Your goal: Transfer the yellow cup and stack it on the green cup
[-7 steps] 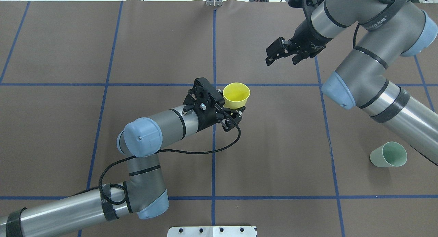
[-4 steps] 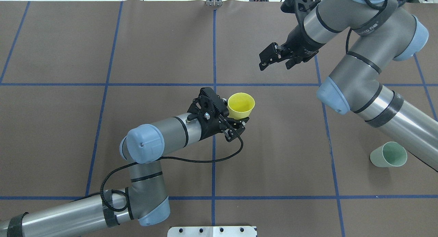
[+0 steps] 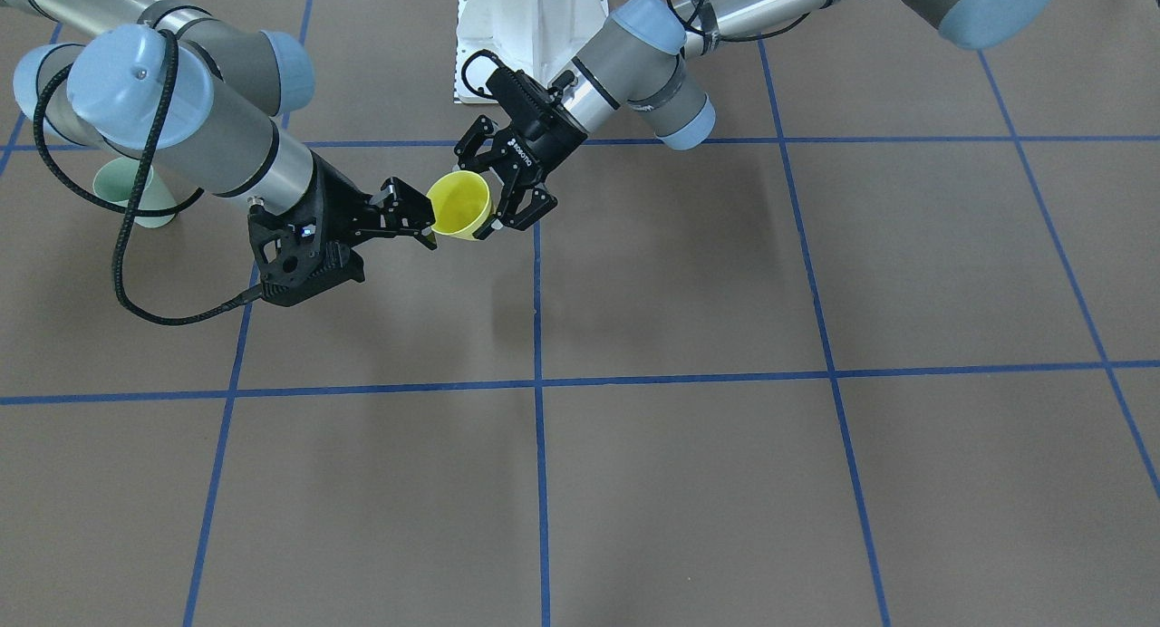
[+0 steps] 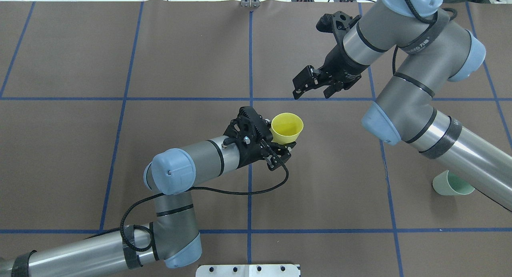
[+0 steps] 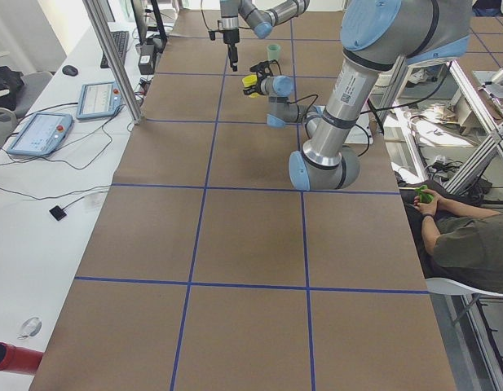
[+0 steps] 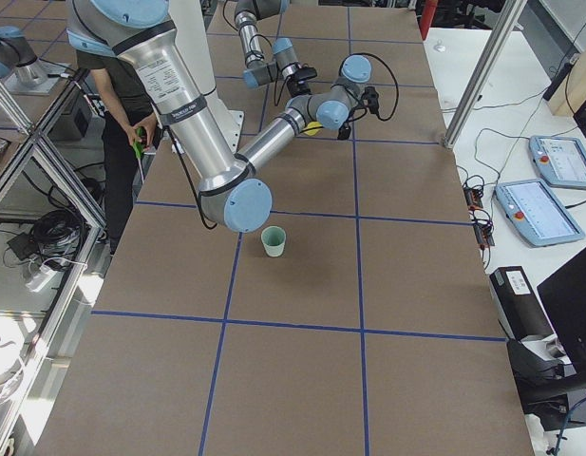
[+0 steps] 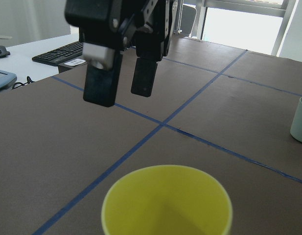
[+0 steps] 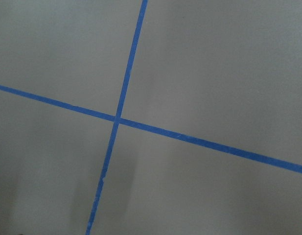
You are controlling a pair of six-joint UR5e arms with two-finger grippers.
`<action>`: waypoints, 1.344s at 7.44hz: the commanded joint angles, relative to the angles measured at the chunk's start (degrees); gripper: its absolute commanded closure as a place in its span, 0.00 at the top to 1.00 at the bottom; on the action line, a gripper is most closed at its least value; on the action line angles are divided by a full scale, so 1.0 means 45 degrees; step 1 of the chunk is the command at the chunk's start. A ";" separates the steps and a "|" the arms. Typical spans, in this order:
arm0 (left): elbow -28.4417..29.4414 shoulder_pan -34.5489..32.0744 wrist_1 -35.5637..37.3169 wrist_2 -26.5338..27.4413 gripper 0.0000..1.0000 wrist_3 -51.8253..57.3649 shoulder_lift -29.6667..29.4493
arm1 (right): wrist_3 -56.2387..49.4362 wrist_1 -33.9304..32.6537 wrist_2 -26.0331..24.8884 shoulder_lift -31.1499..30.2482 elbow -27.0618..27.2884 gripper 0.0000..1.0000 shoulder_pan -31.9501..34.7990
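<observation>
The yellow cup [image 4: 286, 128] is held upright above the table's middle in my left gripper [image 4: 276, 139], which is shut on its side wall. It also shows in the front view [image 3: 459, 206] and fills the bottom of the left wrist view [image 7: 166, 200]. My right gripper [image 4: 311, 93] is open and empty, a little beyond and to the right of the cup; it hangs over the cup in the left wrist view [image 7: 124, 78]. The green cup [image 4: 450, 185] stands on the table at the near right, partly hidden by my right arm; it also shows in the front view [image 3: 136, 197].
The brown table bears a grid of blue tape lines [image 4: 250, 189]. A white mounting plate [image 4: 248, 270] lies at the near edge. A seated person [image 5: 463, 236] is beside the table on my side. Tablets [image 5: 39, 130] lie on a side desk.
My left arm has carried the yellow cup a little rightward and nearer to me. My right gripper has come down and leftward toward the cup, and my right arm now covers part of the green cup.
</observation>
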 commanded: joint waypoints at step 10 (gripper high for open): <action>0.0117 0.0029 -0.0601 0.0134 0.38 0.0036 -0.0023 | 0.0246 -0.0021 0.0716 -0.0482 0.0593 0.78 -0.0760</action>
